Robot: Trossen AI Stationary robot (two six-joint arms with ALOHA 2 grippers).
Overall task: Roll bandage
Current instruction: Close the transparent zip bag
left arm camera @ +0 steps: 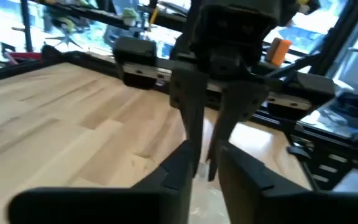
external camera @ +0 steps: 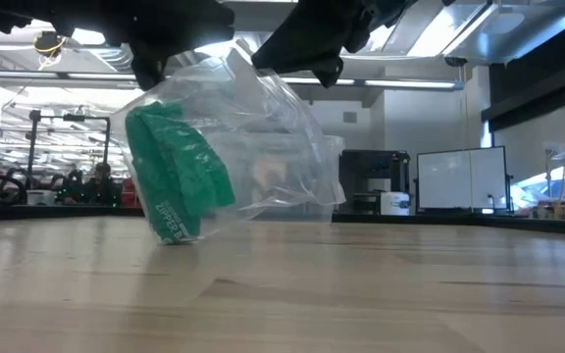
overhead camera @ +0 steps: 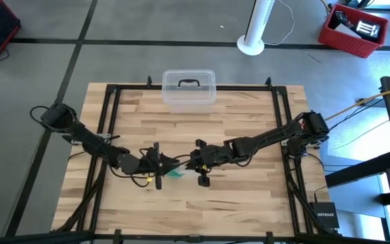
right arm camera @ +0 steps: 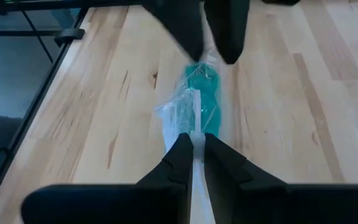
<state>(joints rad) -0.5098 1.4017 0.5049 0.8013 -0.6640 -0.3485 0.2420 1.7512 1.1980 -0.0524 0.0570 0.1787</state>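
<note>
I see the bandage (external camera: 175, 181) inside a clear wrapper (external camera: 273, 147), low centre of the high view, hanging just off the bench (external camera: 361, 294). Right tool (right arm camera: 194, 149) pinches the wrapper; left tool (left arm camera: 205, 168) is slightly open. Light, soft, slippery: grip the film edges.

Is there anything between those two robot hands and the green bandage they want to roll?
Yes. The green bandage sits inside a clear plastic wrapper. Only the right hand pinches the plastic, not the fabric, holding it above the wooden table.
</note>
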